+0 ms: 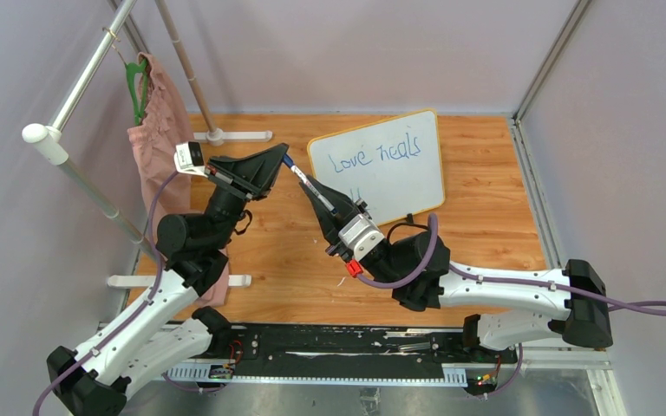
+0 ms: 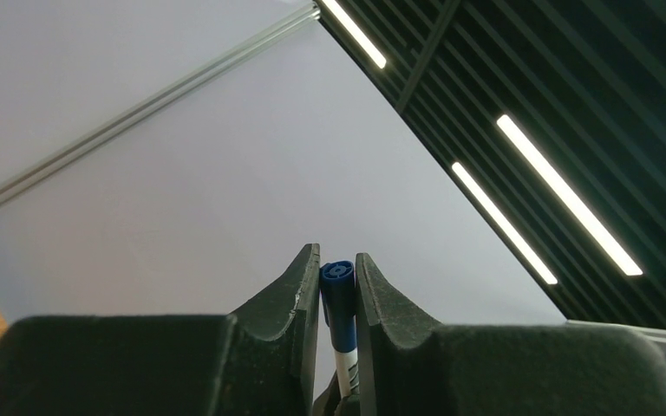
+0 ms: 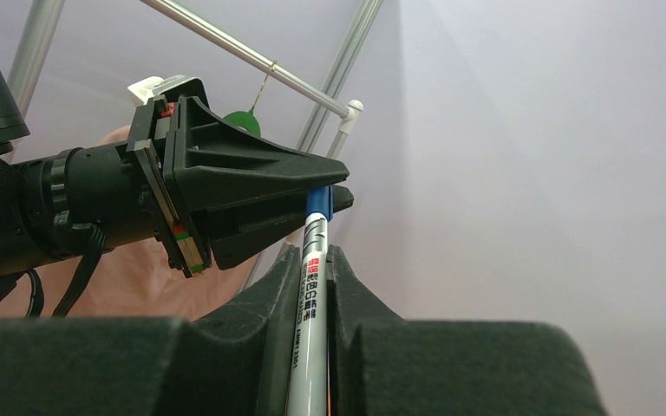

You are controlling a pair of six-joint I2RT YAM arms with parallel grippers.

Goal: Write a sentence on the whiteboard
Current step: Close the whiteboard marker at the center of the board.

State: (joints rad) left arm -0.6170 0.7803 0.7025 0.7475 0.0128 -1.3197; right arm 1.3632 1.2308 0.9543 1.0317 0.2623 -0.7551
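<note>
The table (image 1: pixel 486 234) carries the whiteboard (image 1: pixel 399 186) toward its far edge, a little right of the middle, propped up with its face toward the arms. It looks like a light, stiff panel with a glossy, slippery face. Pen pressure could push or tip it on its small feet, so strokes should be light, and any steadying hold belongs on the rim rather than the written face.

The sentence (image 1: pixel 373 154) reads "Love heals" along the top line. A few strokes sit beneath it, partly hidden behind the right arm, so I cannot tell how much of the second line is there.

Both grippers meet in the air over the table's middle, in front of the board's near-left corner and apart from it. The right gripper (image 3: pixel 315 260) is clamped on the barrel of the marker (image 3: pixel 308 329), which juts out past its fingertips toward the left arm. The left gripper (image 2: pixel 337 270) has both fingers pressed against the blue cap (image 2: pixel 339 286).

The marker is light, rigid and smooth. A mid-barrel grip suits it, and the cap should be moved straight along the pen's axis so the barrel does not slip.
</note>
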